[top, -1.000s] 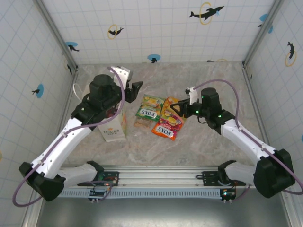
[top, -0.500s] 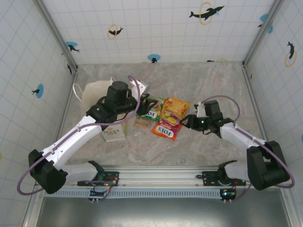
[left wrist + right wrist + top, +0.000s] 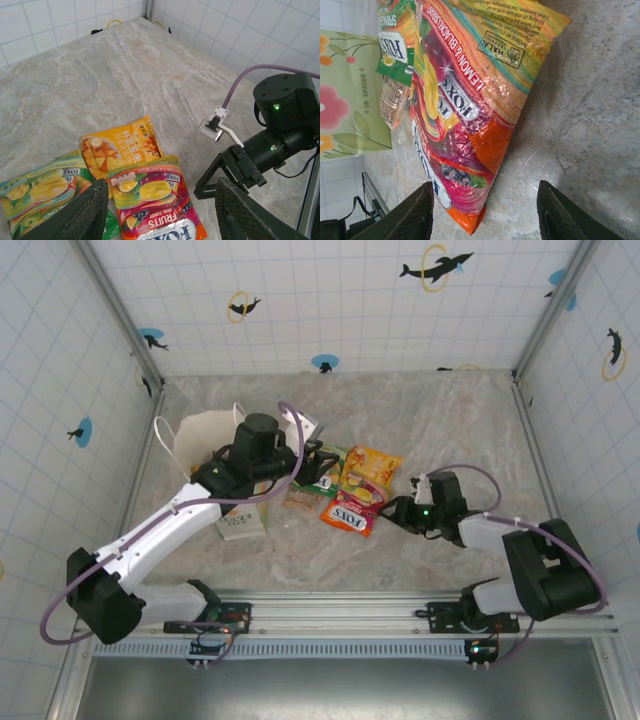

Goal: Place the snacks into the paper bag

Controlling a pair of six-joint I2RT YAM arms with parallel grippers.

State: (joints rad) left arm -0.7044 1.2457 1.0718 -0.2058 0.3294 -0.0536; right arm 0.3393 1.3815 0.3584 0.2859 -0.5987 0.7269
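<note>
Since both grippers are spread open and empty, the snacks I can see lie on the grey marble-look table just right of the upright paper bag, printed "IN SPRING". Left gripper hangs over the green FOX'S pack, beside a red "FOX'S FRUITS" packet and an orange one. Right gripper sits low beside them. White tiled walls, dolphin stickers

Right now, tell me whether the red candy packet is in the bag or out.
Out: the red packet lies flat on the table, to the right of the paper bag.
</note>
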